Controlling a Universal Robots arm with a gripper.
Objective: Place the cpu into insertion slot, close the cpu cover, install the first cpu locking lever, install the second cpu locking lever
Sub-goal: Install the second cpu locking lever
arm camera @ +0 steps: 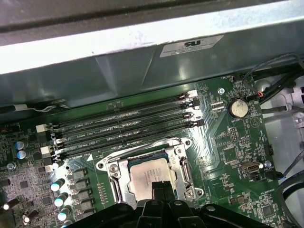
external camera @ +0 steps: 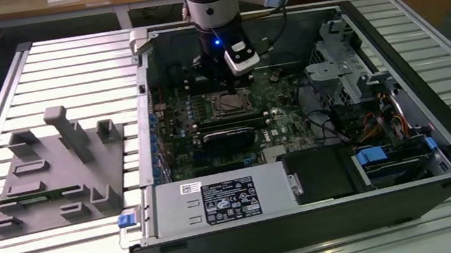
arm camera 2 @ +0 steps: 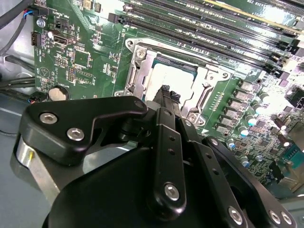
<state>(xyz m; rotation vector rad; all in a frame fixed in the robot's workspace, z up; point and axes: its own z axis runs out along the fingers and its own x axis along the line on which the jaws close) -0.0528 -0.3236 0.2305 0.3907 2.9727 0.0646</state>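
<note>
So the cpu point(arm camera: 151, 176) sits in the insertion slot point(arm camera 2: 142, 57) on the green motherboard point(arm camera: 228, 142), flat, dull silver top, with the grey cpu cover point(arm camera: 178, 159) framing it. The gripper point(arm camera 2: 168, 91) hangs right over the chip's edge, fingertips pinched together with nothing between them. Count: one chip, one cover, four long black memory slots point(arm camera: 123, 126) on each side of the socket. One grey fixture block point(external camera: 57, 175) lies outside the computer case point(external camera: 325, 218).

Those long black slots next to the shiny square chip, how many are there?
8 memory slots, lying side by side in two groups of four on the green board, one on each side of the cpu. Only four show in the first wrist view.
</note>
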